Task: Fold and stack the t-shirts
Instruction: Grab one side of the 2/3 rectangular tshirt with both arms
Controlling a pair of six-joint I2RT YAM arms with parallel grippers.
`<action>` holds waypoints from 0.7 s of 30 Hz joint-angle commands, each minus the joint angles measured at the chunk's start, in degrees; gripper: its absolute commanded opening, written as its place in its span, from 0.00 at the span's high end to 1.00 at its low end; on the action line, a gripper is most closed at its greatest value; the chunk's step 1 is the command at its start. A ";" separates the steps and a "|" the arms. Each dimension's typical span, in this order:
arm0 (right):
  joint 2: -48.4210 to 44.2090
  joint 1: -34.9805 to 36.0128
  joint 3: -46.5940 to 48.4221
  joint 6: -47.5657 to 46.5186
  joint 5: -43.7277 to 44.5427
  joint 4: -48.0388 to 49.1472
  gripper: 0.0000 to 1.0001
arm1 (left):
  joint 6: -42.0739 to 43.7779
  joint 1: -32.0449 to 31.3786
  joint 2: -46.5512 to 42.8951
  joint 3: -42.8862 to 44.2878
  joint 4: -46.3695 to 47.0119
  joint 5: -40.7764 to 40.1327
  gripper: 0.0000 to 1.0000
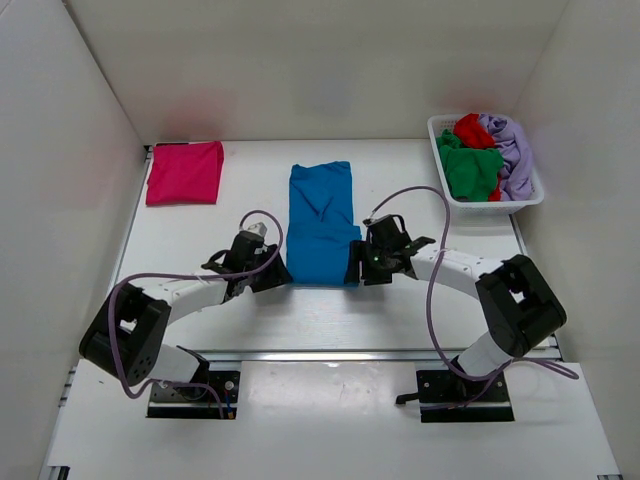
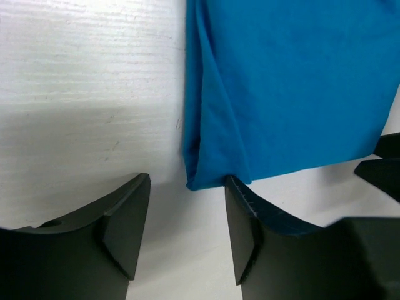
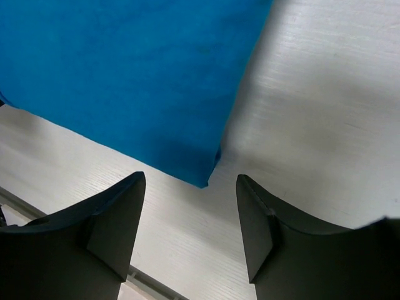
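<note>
Blue t-shirt (image 1: 321,225) lies lengthwise at the centre of the table (image 1: 250,315). Left gripper (image 2: 187,200) and right gripper (image 3: 190,187) stand spread at its near corners. Each should pinch every layer squarely before folding.

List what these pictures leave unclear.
- Top view: green shirt, red shirt and lavender shirt heaped in the basket; overlap hides how many.
- Both wrist views: far end of the blue shirt cut off by the top edge.
- Left wrist view: whether the left hand touches the shirt corner is unclear.
- Top view: layers of the pink shirt too small to count.
</note>
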 commanded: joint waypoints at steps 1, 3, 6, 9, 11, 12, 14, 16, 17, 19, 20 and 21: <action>1.07 1.04 0.24 1.58 2.16 2.00 0.42 | -2.15 -0.84 0.58 -0.47 5.33 -1.24 0.37; 1.95 1.83 0.94 2.71 3.21 1.39 0.41 | -3.03 -0.84 1.46 -0.56 6.84 -1.15 0.38; 3.36 2.71 2.17 2.98 4.97 -0.10 0.44 | -4.52 -1.81 3.22 -0.04 7.90 -2.29 0.39; 5.03 4.20 3.67 3.51 7.53 -1.25 0.45 | -4.88 -2.25 4.80 0.84 8.34 -3.87 0.40; 6.34 4.73 4.63 4.39 8.75 -1.78 0.48 | -4.79 -2.86 6.73 2.07 7.64 -4.75 0.42; 6.44 4.82 4.55 4.65 9.28 -1.87 0.50 | -4.88 -2.87 6.91 2.16 7.55 -4.84 0.44; 7.66 4.91 5.07 5.00 10.68 -3.26 0.58 | -4.79 -2.52 7.70 1.55 8.25 -4.84 0.59; 8.37 4.82 4.90 5.53 11.04 -3.88 0.70 | -5.41 -2.95 7.97 1.28 8.42 -4.49 0.70; 8.11 4.73 5.16 5.53 11.04 -3.89 0.81 | -5.23 -2.78 8.40 1.11 8.51 -4.84 0.92; 7.84 4.47 4.55 5.79 11.13 -3.89 0.99 | -5.32 -2.43 8.23 0.49 8.69 -4.49 1.00; 7.67 4.29 4.55 5.01 10.87 -4.58 1.00 | -5.41 -2.34 7.97 0.23 8.60 -3.62 1.00; 6.80 3.77 4.37 3.79 10.78 -4.94 0.99 | -5.23 -2.16 7.27 -0.30 8.34 -3.26 1.00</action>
